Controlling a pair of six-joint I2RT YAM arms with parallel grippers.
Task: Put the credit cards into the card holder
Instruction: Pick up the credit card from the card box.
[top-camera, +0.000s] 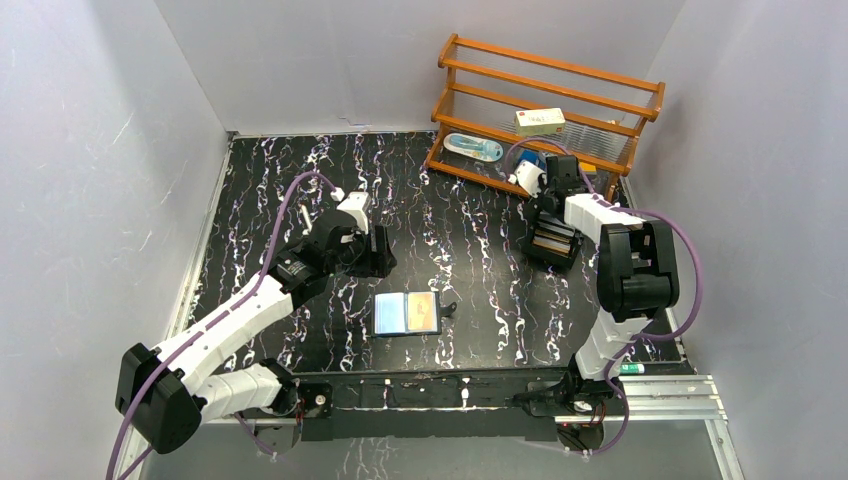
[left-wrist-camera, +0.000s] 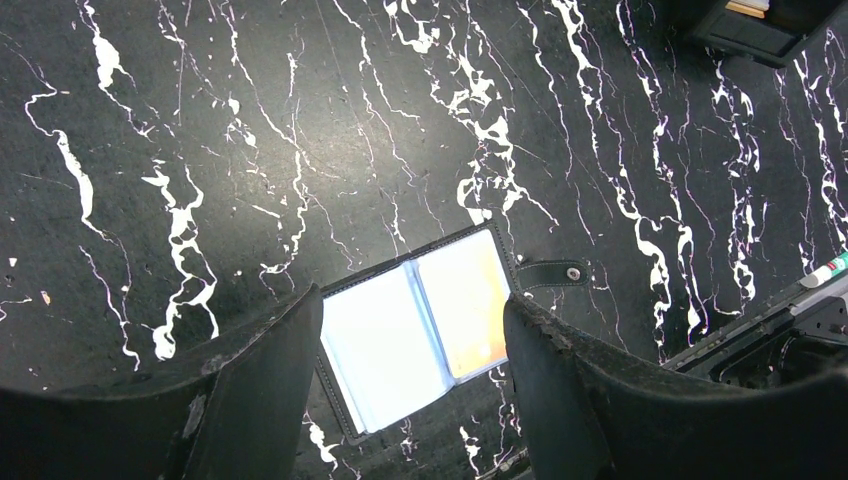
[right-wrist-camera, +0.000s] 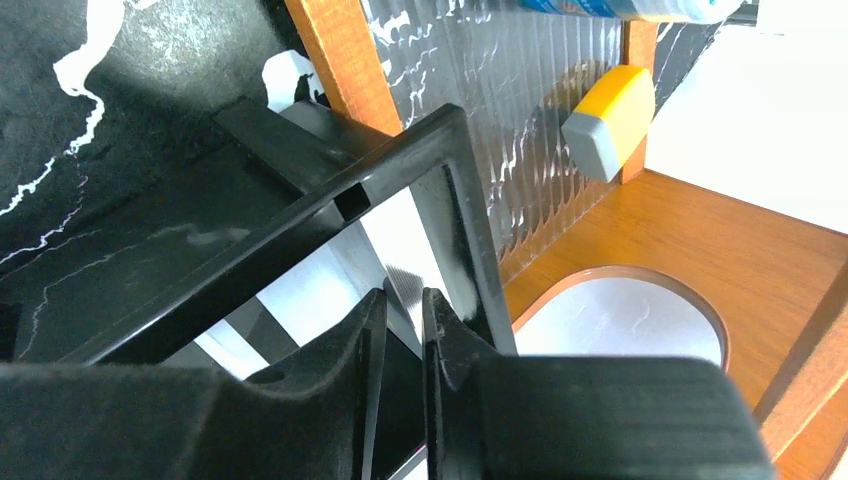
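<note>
Card holder (top-camera: 408, 313) lies flat and wide open on the marbled table (top-camera: 480, 220) near its front edge, inner side up. It has a silvery-blue pocket on the left, a tan one on the right and a black border, with its snap tab (left-wrist-camera: 556, 272) poking out to the right. The credit cards (right-wrist-camera: 405, 240) stand on edge inside the black box (right-wrist-camera: 330, 190), well apart from the holder. One pale card's edge sits in the slim gap of my right gripper (right-wrist-camera: 405, 295); pinched or not, I can't tell.

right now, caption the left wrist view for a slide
Open left gripper frames the unfolded card holder lying on the marbled table.
</note>
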